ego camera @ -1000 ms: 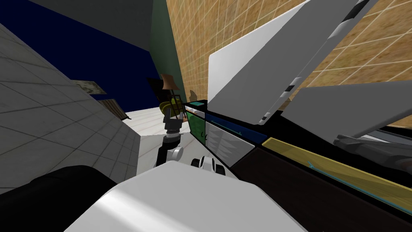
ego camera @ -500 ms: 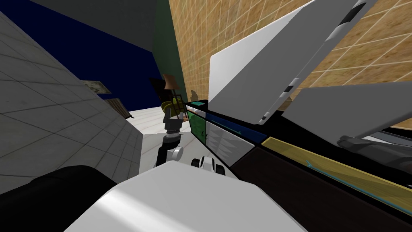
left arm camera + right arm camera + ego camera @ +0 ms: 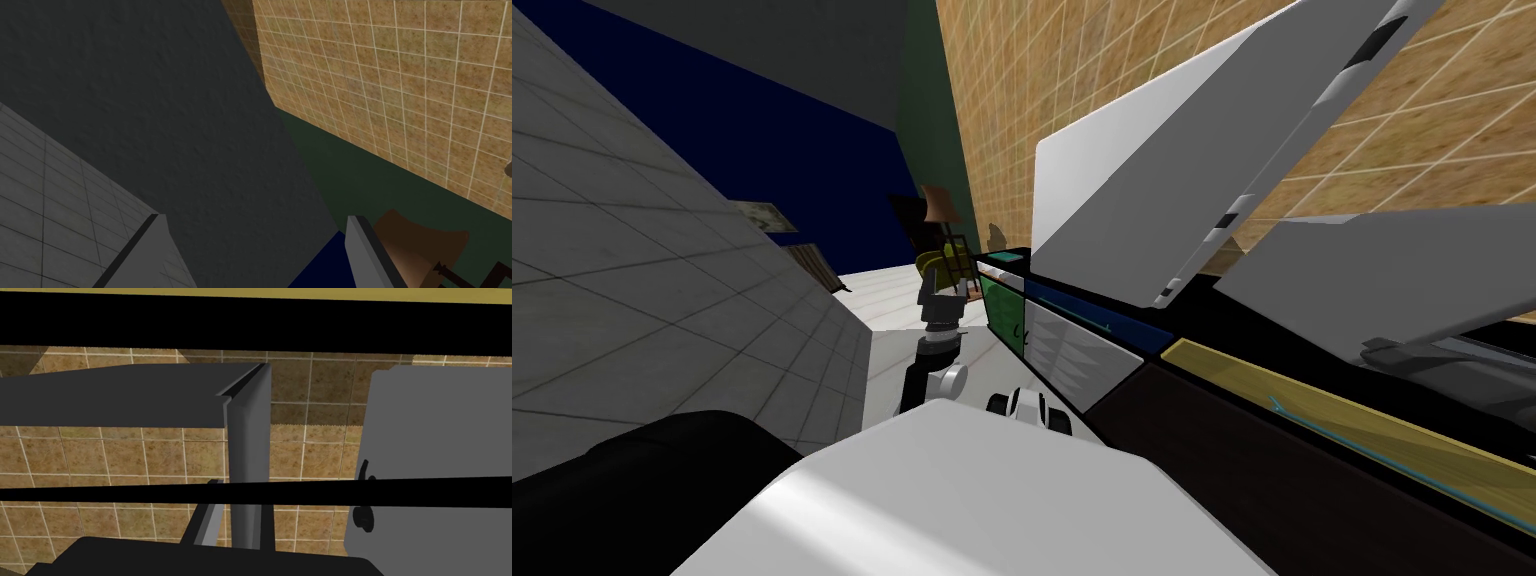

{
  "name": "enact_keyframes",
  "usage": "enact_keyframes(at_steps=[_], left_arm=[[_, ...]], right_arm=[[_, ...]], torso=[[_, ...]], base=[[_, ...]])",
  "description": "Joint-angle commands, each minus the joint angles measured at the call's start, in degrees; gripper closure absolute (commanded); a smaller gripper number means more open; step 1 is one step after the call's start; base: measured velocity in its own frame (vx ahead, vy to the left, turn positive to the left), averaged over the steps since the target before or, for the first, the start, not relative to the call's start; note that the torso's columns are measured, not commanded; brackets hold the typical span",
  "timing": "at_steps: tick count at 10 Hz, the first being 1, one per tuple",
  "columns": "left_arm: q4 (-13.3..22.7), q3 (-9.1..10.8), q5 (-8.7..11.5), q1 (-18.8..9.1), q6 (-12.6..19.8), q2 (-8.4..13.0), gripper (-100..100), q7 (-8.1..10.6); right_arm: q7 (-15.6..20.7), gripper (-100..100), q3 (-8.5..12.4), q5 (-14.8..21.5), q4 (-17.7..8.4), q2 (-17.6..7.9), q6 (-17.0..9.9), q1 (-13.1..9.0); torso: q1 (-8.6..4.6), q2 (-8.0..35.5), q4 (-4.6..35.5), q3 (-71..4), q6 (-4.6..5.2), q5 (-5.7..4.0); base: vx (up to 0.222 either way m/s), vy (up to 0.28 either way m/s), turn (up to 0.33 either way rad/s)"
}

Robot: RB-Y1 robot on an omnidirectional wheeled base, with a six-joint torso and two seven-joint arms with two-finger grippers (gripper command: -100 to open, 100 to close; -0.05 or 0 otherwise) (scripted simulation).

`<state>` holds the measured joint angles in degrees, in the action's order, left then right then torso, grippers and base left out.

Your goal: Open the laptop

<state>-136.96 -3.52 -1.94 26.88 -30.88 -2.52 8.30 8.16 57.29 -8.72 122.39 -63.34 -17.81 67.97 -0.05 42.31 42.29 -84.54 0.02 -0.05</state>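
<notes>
The laptop's grey lid (image 3: 1392,270) stands tilted up over the black counter at the right of the head view. My right gripper (image 3: 1442,365) is a dark shape at the lid's lower edge. In the right wrist view a thin grey panel (image 3: 247,453) rises between my fingers (image 3: 207,518), which stand close together and press its sides. A second grey slab (image 3: 110,400) meets that panel at a corner. My left arm (image 3: 937,330) is raised by the cabinet's end, and its gripper (image 3: 255,250) is open with nothing between its fingers.
A large white slab (image 3: 1152,180) with dark slots along its edge hangs above the counter just left of the lid. The cabinet below has green (image 3: 1002,310), white and yellow (image 3: 1312,400) fronts. A tiled wall (image 3: 1112,60) stands behind, and a lamp (image 3: 940,205) stands by the cabinet's far end.
The grey lid shows broader and has swung a little further up. My right gripper has slid toward the picture's right edge with it. The head view has shifted slightly.
</notes>
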Motion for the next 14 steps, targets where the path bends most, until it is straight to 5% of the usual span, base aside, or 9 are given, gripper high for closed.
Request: enact_keyframes(at_steps=[1, 8, 14], left_arm=[[0.0, 0.0, 0.0, 0.0, 0.0, 0.0, 0, 0.0], [0.0, 0.0, 0.0, 0.0, 0.0, 0.0, 0, 0.0], [0.0, 0.0, 0.0, 0.0, 0.0, 0.0, 0, 0.0]], right_arm=[[-2.8, 100, -1.5, -2.3, -1.3, 1.4, 1.2, -2.5], [-7.4, 100, -3.6, -6.4, -3.5, 3.8, 3.4, -7.0], [-14.2, 100, -7.3, -12.5, -7.0, 8.3, 6.1, -13.4]], torso=[[0.0, 0.0, 0.0, 0.0, -0.02, -0.05], [-0.25, -0.1, -0.1, 0.0, 0.03, -0.24], [-0.3, -0.2, -0.2, 0.0, -0.03, -0.45]], base=[[-0.027, -0.016, 0.036], [-0.023, -0.005, 0.031], [-0.022, -0.006, 0.042]])
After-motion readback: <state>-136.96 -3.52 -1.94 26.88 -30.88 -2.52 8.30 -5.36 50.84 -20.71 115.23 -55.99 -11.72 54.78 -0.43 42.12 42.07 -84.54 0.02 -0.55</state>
